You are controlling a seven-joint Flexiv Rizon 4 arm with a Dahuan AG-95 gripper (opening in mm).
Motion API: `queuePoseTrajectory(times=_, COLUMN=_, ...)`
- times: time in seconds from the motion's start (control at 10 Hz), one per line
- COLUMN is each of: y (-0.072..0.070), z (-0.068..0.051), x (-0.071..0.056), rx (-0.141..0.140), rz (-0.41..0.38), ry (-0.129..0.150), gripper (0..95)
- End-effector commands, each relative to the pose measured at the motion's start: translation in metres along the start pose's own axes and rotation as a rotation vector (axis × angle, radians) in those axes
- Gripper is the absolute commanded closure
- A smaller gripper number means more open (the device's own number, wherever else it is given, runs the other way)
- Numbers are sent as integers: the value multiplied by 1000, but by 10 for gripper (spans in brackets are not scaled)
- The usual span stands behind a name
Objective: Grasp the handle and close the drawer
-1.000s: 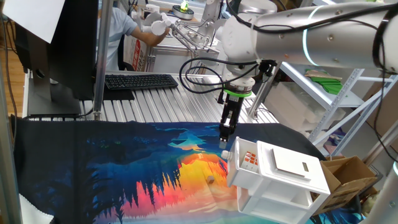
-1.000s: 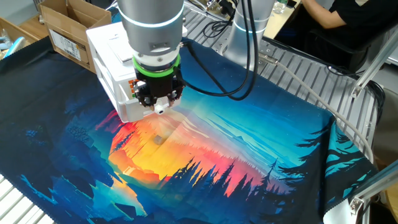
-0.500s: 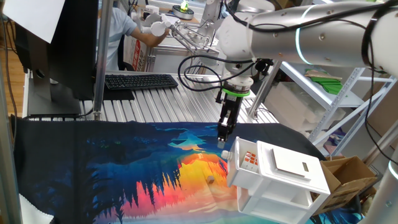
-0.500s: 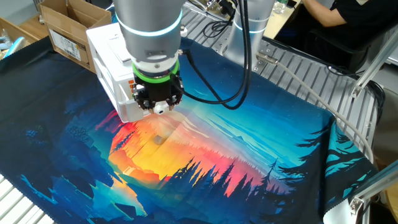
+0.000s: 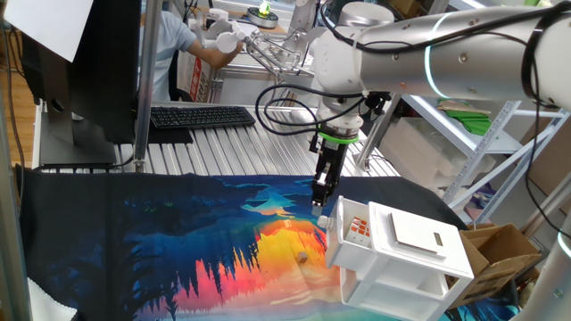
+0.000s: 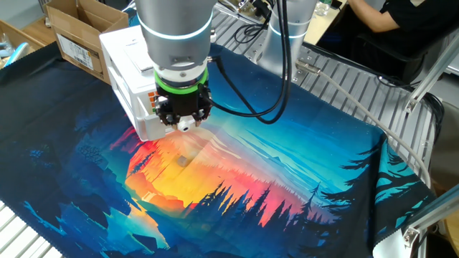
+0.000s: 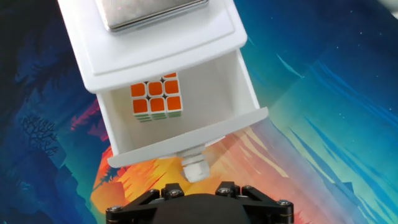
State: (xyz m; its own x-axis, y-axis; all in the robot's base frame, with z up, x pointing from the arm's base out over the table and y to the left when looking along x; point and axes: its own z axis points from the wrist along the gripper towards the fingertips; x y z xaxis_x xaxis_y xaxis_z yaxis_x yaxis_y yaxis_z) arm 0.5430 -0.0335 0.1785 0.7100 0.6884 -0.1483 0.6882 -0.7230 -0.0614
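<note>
The small white cabinet [image 5: 406, 263] stands on the colourful cloth, and it also shows in the other fixed view [image 6: 123, 68]. Its top drawer [image 7: 214, 87] is pulled out, with an orange-faced cube [image 7: 156, 96] inside. The handle [image 7: 194, 167], a small white knob, sticks out from the drawer's front panel. My gripper [image 6: 185, 122] hangs just above and in front of the knob, with its fingers spread to either side and nothing held. In the hand view only the finger linkages show at the bottom edge. From the side, the gripper [image 5: 318, 198] points down at the drawer front [image 5: 332, 225].
A small brownish object [image 6: 183, 160] lies on the cloth in front of the drawer. Cardboard boxes [image 6: 79, 29] stand behind the cabinet. A keyboard [image 5: 201, 116] and a monitor sit on the slatted table beyond the cloth. A person is at the far side.
The gripper has shifted only slightly near the knob. The drawer stays open by the same amount.
</note>
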Motion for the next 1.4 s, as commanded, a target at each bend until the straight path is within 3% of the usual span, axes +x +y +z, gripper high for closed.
queuePoseTrajectory(times=0.1, y=2, z=3, x=-1, rx=0, rz=-5, ry=0, gripper=570)
queuePoseTrajectory(times=0.7, y=1, z=24, x=-6, rx=-10, rz=-16, ry=7, gripper=570)
queuePoseTrajectory(times=1.2, y=4, z=29, x=-7, rx=-10, rz=-26, ry=7, gripper=570)
queuePoseTrajectory(times=1.3, y=5, z=30, x=-7, rx=-10, rz=-29, ry=7, gripper=760)
queuePoseTrajectory(times=1.4, y=5, z=30, x=-8, rx=-10, rz=-26, ry=7, gripper=760)
